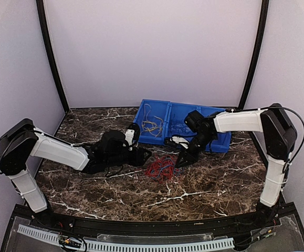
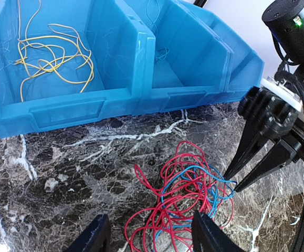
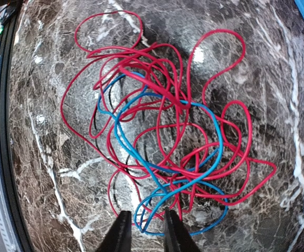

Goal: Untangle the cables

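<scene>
The cables (image 1: 161, 168) are a loose tangle of red and blue wires on the marble table, in front of the blue bin (image 1: 222, 143). In the left wrist view the tangle (image 2: 191, 194) lies just ahead of my left gripper (image 2: 152, 236), which is partly open with red strands reaching between its fingers. My right gripper (image 1: 182, 161) points down at the tangle's right edge. In the right wrist view its jaws (image 3: 146, 232) stand a little apart, with a loop of blue wire (image 3: 152, 220) lying in the gap. Yellow wires (image 2: 52, 58) lie in the bin's left compartment.
The blue bin (image 2: 115, 105) has three compartments and stands behind the tangle; a thin blue wire (image 2: 159, 50) lies in the middle one. The two grippers are close together over the tangle, the right gripper (image 2: 234, 182) at its right edge. A black rail (image 1: 141, 231) edges the table's front.
</scene>
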Motion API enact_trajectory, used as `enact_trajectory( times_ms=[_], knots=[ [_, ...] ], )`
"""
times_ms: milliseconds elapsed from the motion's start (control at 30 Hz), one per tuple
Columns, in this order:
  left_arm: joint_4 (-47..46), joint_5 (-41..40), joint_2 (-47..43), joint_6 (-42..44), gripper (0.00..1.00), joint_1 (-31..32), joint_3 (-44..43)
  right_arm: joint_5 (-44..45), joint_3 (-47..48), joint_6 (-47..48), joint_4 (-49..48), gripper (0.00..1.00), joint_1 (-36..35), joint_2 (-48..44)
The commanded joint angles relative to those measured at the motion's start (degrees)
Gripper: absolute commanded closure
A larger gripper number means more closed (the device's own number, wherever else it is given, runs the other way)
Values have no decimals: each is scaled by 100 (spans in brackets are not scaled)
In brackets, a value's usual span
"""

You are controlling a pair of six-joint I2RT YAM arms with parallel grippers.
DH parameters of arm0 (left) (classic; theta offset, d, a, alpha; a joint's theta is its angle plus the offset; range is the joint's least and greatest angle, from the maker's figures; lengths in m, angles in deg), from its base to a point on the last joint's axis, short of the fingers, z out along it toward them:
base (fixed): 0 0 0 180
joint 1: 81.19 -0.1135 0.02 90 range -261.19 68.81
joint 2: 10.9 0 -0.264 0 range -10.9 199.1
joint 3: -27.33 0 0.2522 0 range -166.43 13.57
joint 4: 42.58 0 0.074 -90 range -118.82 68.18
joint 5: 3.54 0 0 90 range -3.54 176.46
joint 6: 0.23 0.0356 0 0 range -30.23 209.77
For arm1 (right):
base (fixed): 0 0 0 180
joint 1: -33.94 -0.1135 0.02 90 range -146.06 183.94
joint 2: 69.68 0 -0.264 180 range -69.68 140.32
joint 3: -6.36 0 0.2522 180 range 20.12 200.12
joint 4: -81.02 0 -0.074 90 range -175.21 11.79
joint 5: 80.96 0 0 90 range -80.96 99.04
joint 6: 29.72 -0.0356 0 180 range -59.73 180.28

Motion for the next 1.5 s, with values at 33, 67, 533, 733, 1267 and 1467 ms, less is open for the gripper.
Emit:
enact_trajectory(
  times_ms=[33, 67, 533, 733, 1267, 1467],
  knots=[
    [-25, 69, -38, -28, 45, -24, -42, -117, 224, -86, 67, 91, -42, 108],
    [-21, 72, -33, -25, 45, -24, -43, -136, 237, -83, 87, 94, -44, 101],
    [-1042, 900, -83, 158, 45, -25, 228, -925, 636, 48, 761, 100, -44, -482],
    [-1703, 1604, -27, 224, 45, -20, 323, -1265, 840, 312, 1083, 100, -44, -726],
    [-2056, 2041, 423, 840, 46, 144, -58, -1851, 1172, 583, 1461, 100, -53, -876],
    [-2213, 1988, 675, 1136, 46, 147, -183, -1987, 1174, 608, 1508, 100, -53, -929]
  ],
)
